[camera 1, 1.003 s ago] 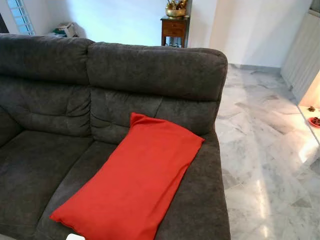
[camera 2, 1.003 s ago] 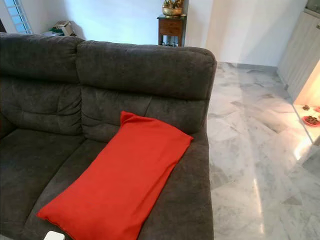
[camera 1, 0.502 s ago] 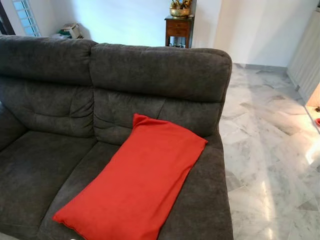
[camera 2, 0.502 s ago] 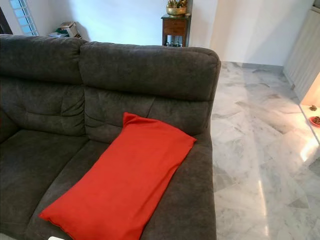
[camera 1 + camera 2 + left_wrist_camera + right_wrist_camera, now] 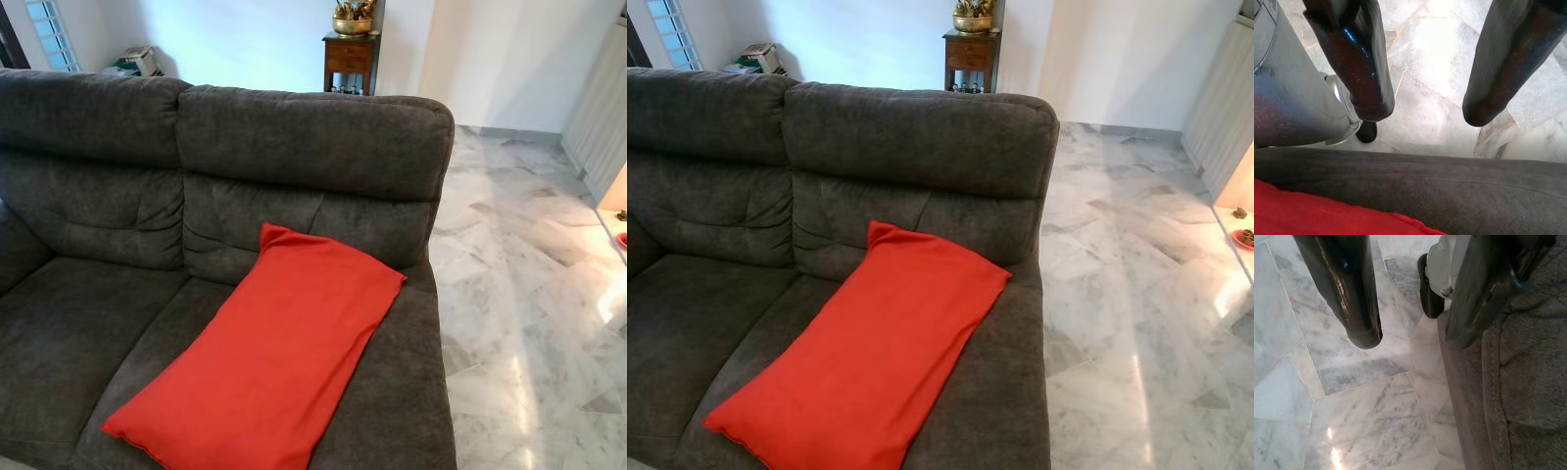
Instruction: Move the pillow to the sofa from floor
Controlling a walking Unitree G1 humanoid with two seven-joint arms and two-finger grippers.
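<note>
Left gripper (image 5: 1425,110): fingers spread wide, holding nothing, hanging just past the sofa's (image 5: 304,147) front edge over the marble floor (image 5: 1440,63), with a corner of the red pillow (image 5: 265,357) on the seat beside it. Right gripper (image 5: 1413,338): likewise wide and empty, hanging low beside the sofa's outer side above the floor. Judgement: both arms hang slack because the load is released. The pillow lies flat and slantwise on the sofa's right-hand seat, its far corner against the backrest, fully supported. A small wooden table (image 5: 349,57) stands behind the sofa. The placement appears complete.
</note>
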